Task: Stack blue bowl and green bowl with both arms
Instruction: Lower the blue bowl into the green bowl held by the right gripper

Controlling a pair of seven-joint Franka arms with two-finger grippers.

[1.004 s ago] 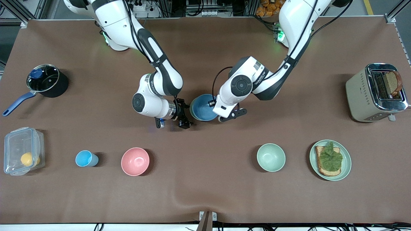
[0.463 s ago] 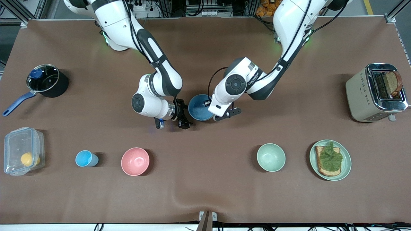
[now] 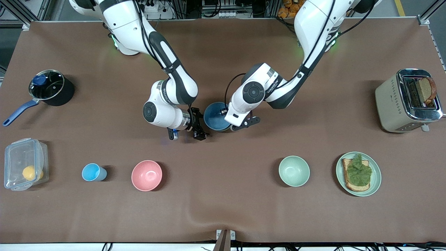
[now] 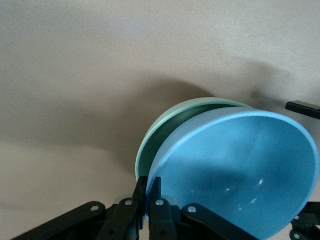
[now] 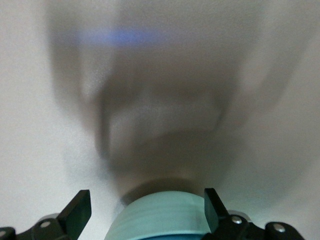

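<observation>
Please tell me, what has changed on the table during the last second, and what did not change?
The left pincer, shut on the blue bowl, carried it toward the right arm's end, over the green bowl. The open right pincer stayed beside them. The pink bowl and mint-green bowl did not move.

Mid-blue bowl with a paler blue inside, at centre frame; a dull sage green bowl showing past its rim — both on a plain brown surface; black fingers.

You are looking at two glossy white arms wearing black joint bands, trailing black cables and showing green lights at their bases.
</observation>
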